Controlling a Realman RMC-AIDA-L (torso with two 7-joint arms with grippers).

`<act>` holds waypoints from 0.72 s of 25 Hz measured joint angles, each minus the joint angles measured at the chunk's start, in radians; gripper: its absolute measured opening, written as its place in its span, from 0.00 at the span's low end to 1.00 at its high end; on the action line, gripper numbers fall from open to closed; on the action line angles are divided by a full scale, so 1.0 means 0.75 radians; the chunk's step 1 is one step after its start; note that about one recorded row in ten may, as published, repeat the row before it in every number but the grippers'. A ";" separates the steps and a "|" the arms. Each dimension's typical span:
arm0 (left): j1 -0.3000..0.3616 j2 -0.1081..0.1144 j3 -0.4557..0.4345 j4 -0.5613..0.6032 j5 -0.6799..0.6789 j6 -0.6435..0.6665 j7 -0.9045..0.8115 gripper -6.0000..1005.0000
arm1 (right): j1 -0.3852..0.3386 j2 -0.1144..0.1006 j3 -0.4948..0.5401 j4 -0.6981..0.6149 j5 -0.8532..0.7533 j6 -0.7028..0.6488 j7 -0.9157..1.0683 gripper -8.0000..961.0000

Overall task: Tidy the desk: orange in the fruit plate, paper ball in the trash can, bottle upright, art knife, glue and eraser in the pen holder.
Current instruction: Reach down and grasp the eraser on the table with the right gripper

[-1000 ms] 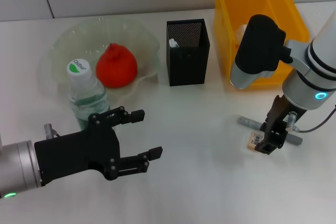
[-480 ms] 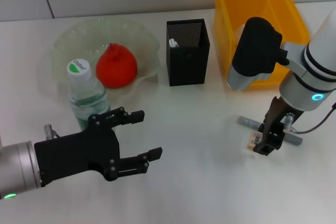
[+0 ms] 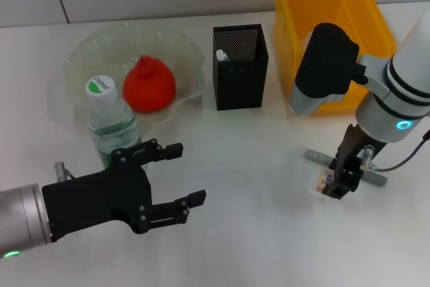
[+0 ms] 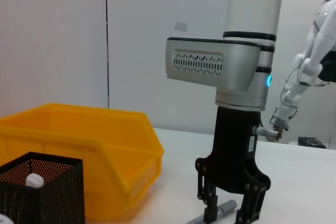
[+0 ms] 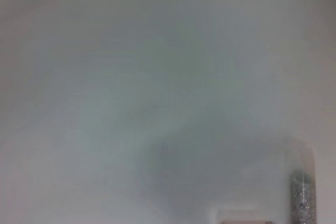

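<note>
Head view shows our right gripper (image 3: 338,183) low over the desk at the right, and the small beige eraser (image 3: 327,179) sits right at its fingertips. The block touches the fingers on their left side, but we cannot tell whether they pinch it or merely stand against it. Just behind lies a grey stick-like tool (image 3: 344,167), probably the art knife, flat on the desk and crossing under the gripper.

We judge the eraser light, stiff enough to take a firm squeeze, and rubbery, so it should not slip once caught. Its smallness is the trouble: it gives little face to press on and can twist or pop out if taken by a corner. We would take it across its two longer sides, fingers square to the block and low on it, well clear of the grey tool.

Our left gripper (image 3: 164,179) hovers with fingers spread and empty at the lower left, just in front of the bottle (image 3: 111,122), which stands upright beside the fruit plate (image 3: 84,55). The orange (image 3: 148,85) rests in that plate. The pen holder (image 3: 240,66) stands mid-desk with something white inside, and the trash can (image 3: 322,11) is beyond the right arm.
</note>
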 joint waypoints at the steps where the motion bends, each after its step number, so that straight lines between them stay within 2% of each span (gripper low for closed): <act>1: 0.000 0.000 0.000 0.000 0.000 0.001 0.000 0.80 | 0.000 0.000 0.000 0.002 0.000 0.003 0.000 0.50; 18: 0.004 0.002 0.000 -0.002 -0.002 0.021 0.000 0.80 | -0.008 0.000 -0.053 0.014 0.000 0.035 0.016 0.50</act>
